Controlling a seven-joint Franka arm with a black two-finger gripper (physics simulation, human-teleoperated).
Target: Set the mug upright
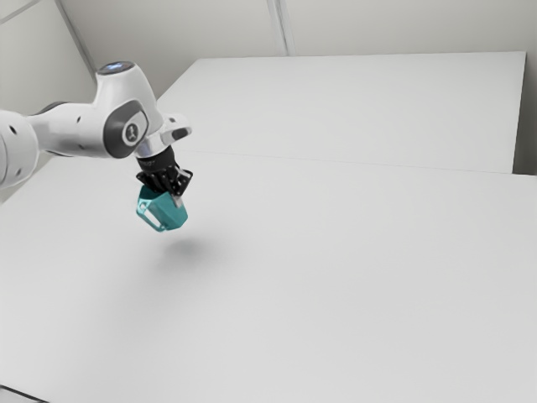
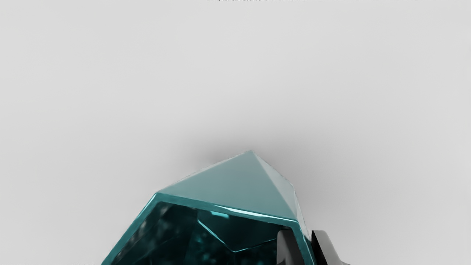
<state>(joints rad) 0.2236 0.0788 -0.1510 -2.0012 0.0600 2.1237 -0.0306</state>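
Teal faceted mug (image 1: pixel 173 211) is held tilted above the surface (image 1: pixel 336 277), jaws pinching its wall (image 2: pixel 306 247) from inside and out, presumably leaving its underside free for landing.

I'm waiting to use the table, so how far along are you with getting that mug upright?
Done so far, by the look of it: the gripper grips the mug by its wall, and it hangs above the table, over its shadow. In hand: righting it; its mouth faces the gripper, but it's tilted. Left, probably: level it, lower it onto its base, let go.
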